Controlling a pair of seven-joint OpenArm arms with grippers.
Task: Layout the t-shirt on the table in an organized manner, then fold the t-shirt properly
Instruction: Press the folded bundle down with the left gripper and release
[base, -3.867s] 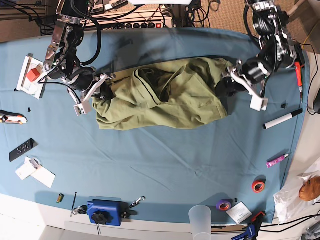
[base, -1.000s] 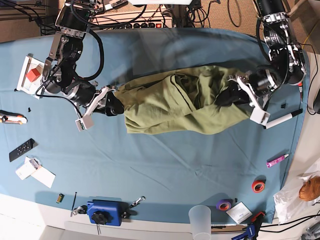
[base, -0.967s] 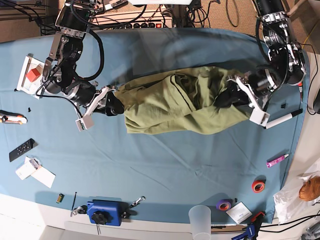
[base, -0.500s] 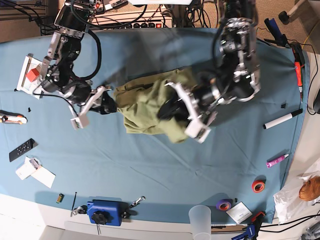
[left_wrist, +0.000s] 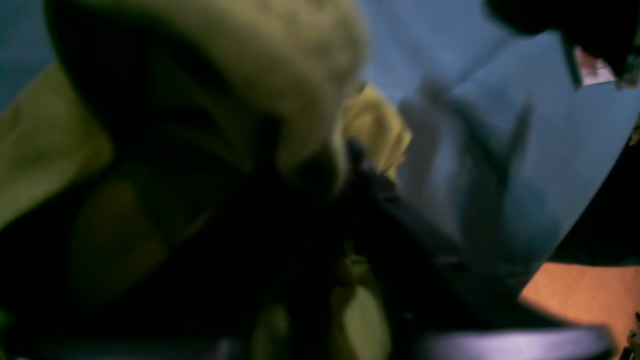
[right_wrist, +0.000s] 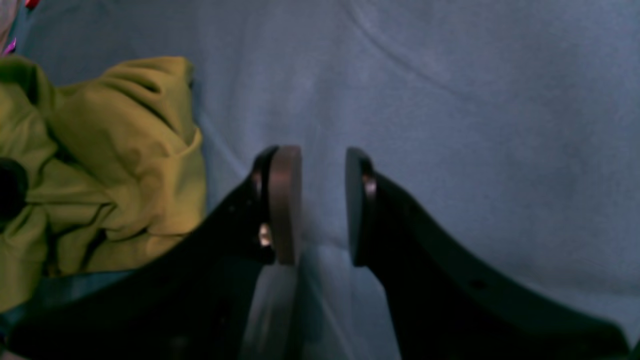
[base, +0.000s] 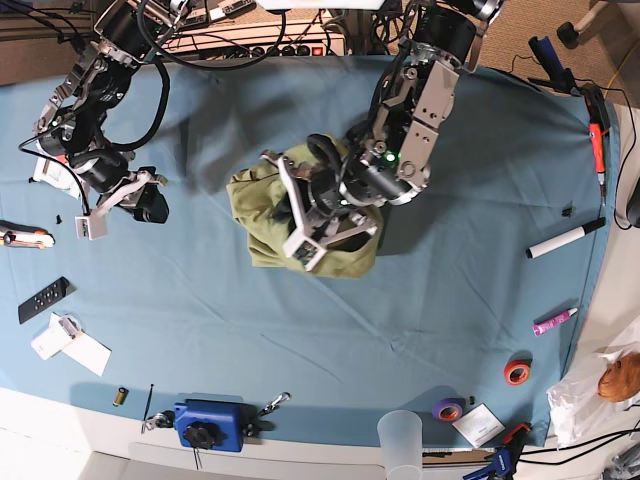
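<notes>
Two grippers; right gripper (right_wrist: 322, 205) parted, empty, t-shirt (base: 262, 212) well off its side; left gripper (base: 318, 215) over the soft, limp heap, jaws indiscernible; pinch a hem.

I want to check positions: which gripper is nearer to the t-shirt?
The left gripper: it is right over the t-shirt. The right gripper hangs open above bare table, apart from the shirt.
</notes>
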